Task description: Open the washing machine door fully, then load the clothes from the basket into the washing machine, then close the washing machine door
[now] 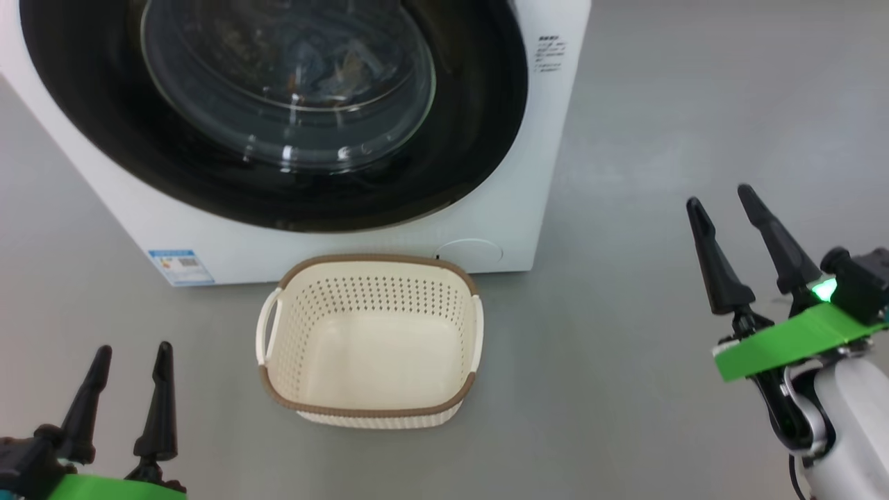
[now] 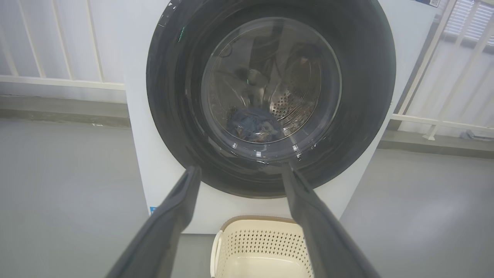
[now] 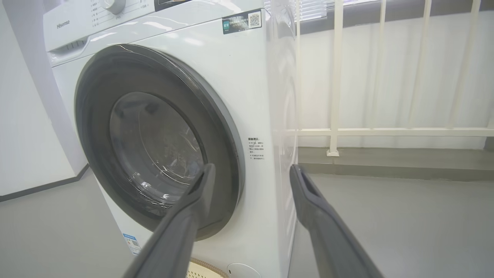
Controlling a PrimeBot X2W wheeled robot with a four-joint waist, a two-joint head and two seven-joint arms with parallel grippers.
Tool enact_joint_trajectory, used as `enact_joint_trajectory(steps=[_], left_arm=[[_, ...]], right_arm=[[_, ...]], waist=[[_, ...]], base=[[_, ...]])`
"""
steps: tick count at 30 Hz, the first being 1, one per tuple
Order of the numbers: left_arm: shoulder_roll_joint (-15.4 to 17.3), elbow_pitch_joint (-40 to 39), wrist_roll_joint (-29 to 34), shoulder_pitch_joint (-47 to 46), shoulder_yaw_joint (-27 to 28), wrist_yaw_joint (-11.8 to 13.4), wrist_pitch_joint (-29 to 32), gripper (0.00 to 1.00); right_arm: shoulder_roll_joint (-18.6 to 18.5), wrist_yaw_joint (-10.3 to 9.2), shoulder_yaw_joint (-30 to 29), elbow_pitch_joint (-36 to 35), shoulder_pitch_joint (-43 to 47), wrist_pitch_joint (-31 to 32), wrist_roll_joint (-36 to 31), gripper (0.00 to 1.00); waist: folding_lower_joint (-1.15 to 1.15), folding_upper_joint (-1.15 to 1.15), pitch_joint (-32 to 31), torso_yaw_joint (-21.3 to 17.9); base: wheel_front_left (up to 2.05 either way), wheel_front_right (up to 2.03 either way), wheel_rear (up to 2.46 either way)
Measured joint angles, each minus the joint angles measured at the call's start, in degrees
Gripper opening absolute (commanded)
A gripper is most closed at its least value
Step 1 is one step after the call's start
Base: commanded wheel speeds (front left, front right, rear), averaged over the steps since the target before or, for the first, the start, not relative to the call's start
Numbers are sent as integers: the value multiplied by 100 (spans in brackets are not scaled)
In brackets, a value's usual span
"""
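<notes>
The white washing machine stands ahead with its round black door closed flat against the front. Through the glass bowl I see blue clothes lying in the steel drum; they show faintly behind the glass as clothes in the head view. The cream basket sits on the floor in front of the machine, with nothing in it. My left gripper is open at the lower left, apart from the basket. My right gripper is open at the right, well clear of the machine.
Grey floor spreads around the machine and basket. A white railing and a low ledge run behind and beside the machine. A round service cap and a blue sticker mark the machine's lower front.
</notes>
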Motion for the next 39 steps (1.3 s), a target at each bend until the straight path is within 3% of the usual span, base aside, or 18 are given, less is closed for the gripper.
enact_joint_trajectory(steps=[16, 39], left_arm=[[-181, -1, 31, 182, 91, 0, 0, 100], [-125, 59, -25, 357, -151, 0, 1, 100]], right_arm=[[132, -14, -424, -548, 1365, 0, -204, 100], [159, -14, -536, -392, 1533, 1, -208, 100]], waist=[[1, 0, -455, -259], [1, 0, -571, -202]], base=[[0, 0, 0], [0, 0, 0]])
